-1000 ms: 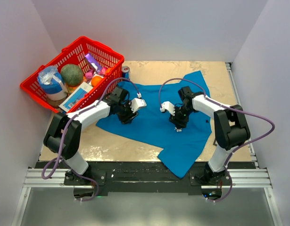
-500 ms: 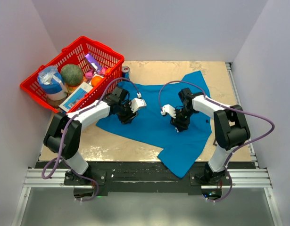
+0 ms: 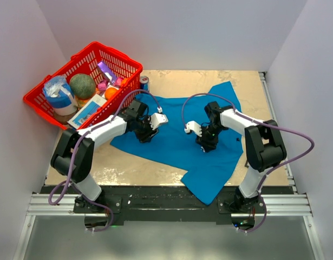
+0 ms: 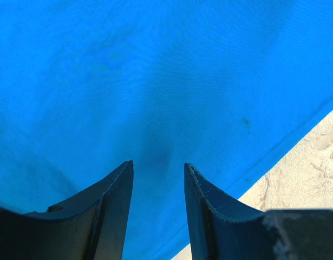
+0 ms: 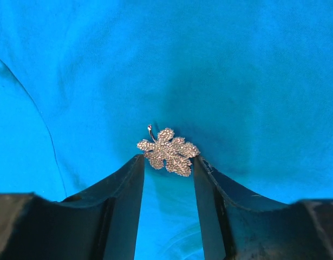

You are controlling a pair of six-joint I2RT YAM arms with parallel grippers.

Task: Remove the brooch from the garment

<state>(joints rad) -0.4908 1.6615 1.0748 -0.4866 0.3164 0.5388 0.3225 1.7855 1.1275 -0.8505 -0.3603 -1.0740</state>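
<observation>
Since a second ago the right fingers (image 5: 137, 165) have narrowed and their wrist has eased a little toward the arm bases, while the left arm has held its place. On the blue garment (image 3: 174, 149), spread over the desk (image 3: 171, 81), the brooch (image 5: 168, 151) sits on the cloth right at the tips of the right fingers, its lower edge in the gap between them and its body just beyond. It is a silvery leaf whose broad span runs across that gap and looks slightly wider than it, with a small hooked stem pointing away from the wrist. Those fingers are half drawn together and seem to touch its flanks; whether they already bite I cannot tell. Well to the left, the left fingers (image 4: 124, 176) stand apart with nothing between them, tips just above bare cloth near the hem, not steadying it. The right arm is far nearer, so the pull falls to it
</observation>
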